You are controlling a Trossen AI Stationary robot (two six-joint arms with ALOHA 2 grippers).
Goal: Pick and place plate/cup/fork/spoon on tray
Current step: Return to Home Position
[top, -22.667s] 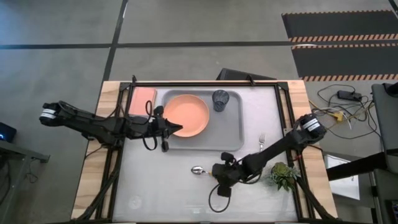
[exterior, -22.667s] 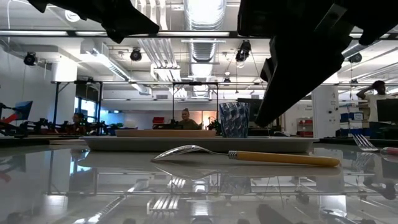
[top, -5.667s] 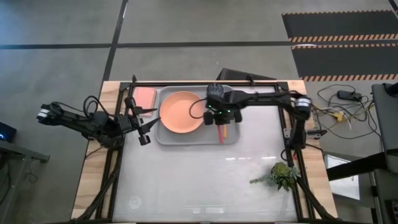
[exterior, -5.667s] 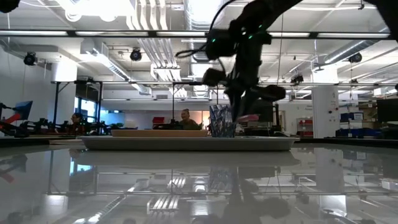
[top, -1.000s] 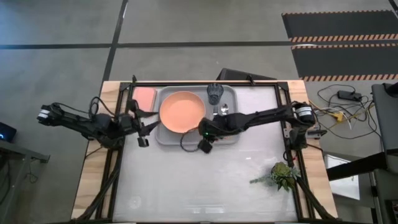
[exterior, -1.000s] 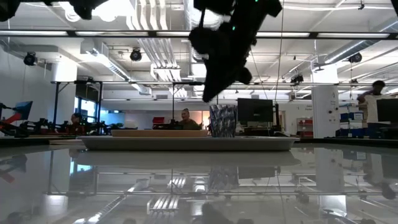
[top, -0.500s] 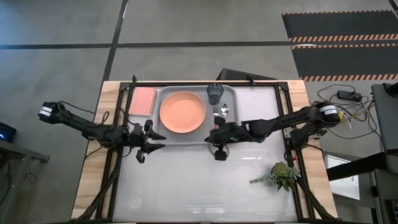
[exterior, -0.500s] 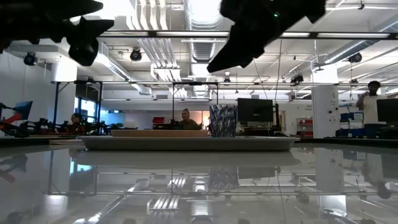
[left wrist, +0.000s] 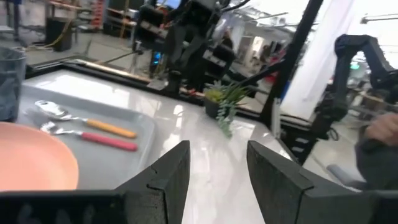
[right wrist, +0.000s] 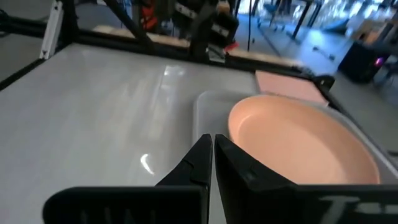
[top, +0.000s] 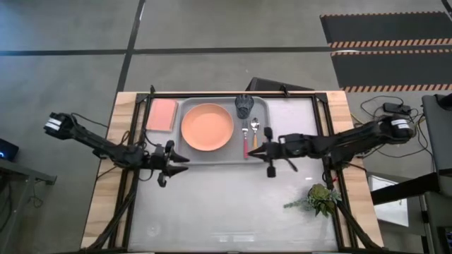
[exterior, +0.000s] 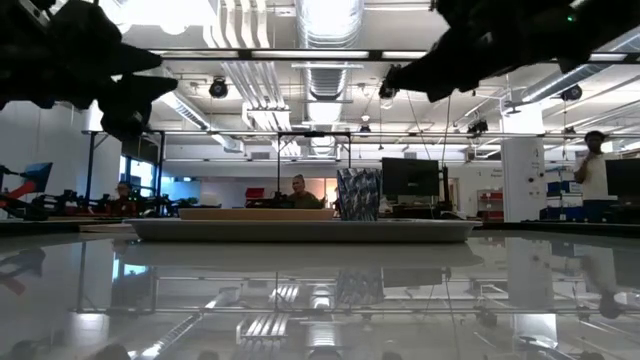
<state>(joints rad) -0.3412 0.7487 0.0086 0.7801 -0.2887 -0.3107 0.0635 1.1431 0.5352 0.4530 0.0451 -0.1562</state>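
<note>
The grey tray (top: pixel 270 156) lies at the table's far middle. On it rest the salmon plate (top: pixel 207 127), the dark cup (top: pixel 244 106), the red-handled fork (top: pixel 246 143) and the orange-handled spoon (top: pixel 255 134), side by side to the right of the plate. My left gripper (top: pixel 185 159) hovers open by the tray's near left corner, its fingers pointing toward the table's right, with nothing between them (left wrist: pixel 214 163). My right gripper (top: pixel 252 150) is shut and empty over the tray's near right part, pointing left toward the plate (right wrist: pixel 298 140).
A pink flat rectangle (top: pixel 162 114) lies left of the tray. A small potted plant (top: pixel 321 199) stands near the table's right edge. Black frame rails (top: pixel 233 94) run around the tabletop. The near half of the table is bare white surface (top: pixel 226 212).
My right gripper has moved from the near part of the table to over the tray's near right part, going from slightly open to shut. My left gripper has moved a little toward the near edge and then to the right, opening. The fork and spoon have come from the table onto the tray; the plate and cup have stayed about where they were.
</note>
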